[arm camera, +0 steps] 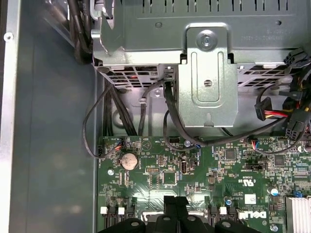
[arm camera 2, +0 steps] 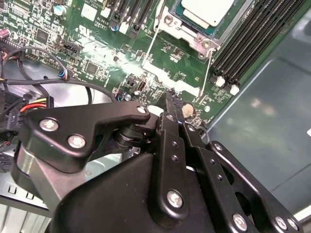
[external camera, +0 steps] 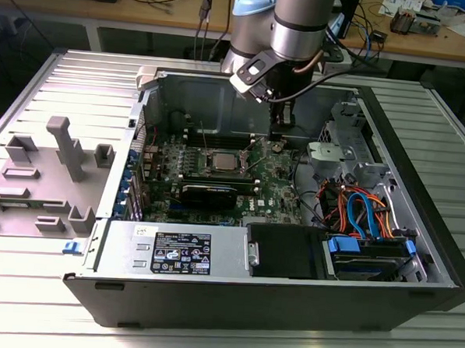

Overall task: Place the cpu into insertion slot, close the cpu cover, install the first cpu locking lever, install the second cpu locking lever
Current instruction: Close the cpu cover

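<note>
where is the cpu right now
The cpu lies in the insertion slot on the green board, at the exterior view's left of the gripper; in the second wrist view it lies beside the memory slots.

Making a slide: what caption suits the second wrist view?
Claw over the green board beside a coin cell, cpu seated close by.

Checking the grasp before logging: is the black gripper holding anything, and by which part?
Nothing: the black gripper is shut and empty, its tips close to the green circuit board.

Silver arm [external camera: 303,26], pale-blue joint cap [external camera: 252,2], black pincer [arm camera 2: 171,98], silver screws [arm camera 2: 175,198]
</note>
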Controlling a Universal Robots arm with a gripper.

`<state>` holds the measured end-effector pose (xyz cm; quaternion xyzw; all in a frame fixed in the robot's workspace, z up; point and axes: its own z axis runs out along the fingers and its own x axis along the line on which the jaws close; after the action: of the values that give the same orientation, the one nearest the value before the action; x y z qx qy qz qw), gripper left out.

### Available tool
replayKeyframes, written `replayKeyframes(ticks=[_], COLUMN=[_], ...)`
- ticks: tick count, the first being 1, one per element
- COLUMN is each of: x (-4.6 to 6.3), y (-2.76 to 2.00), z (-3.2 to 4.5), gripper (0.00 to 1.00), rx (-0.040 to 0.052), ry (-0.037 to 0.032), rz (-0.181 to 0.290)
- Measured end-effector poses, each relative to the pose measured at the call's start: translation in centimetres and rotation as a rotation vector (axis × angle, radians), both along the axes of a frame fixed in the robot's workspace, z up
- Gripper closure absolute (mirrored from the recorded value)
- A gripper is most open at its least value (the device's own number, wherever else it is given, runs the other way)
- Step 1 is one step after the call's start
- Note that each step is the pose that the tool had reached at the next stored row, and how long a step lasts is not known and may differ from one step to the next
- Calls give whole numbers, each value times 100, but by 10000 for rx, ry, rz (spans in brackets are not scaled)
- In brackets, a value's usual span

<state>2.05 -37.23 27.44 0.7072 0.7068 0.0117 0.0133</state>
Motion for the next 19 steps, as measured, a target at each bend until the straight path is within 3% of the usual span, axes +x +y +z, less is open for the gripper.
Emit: replayKeyframes(ticks=[8, 19], x=[35, 145], y=[18, 20], z=[-52, -60], gripper=[89, 89], rx=[0, 5], ry=[0, 0], rz=[22, 30])
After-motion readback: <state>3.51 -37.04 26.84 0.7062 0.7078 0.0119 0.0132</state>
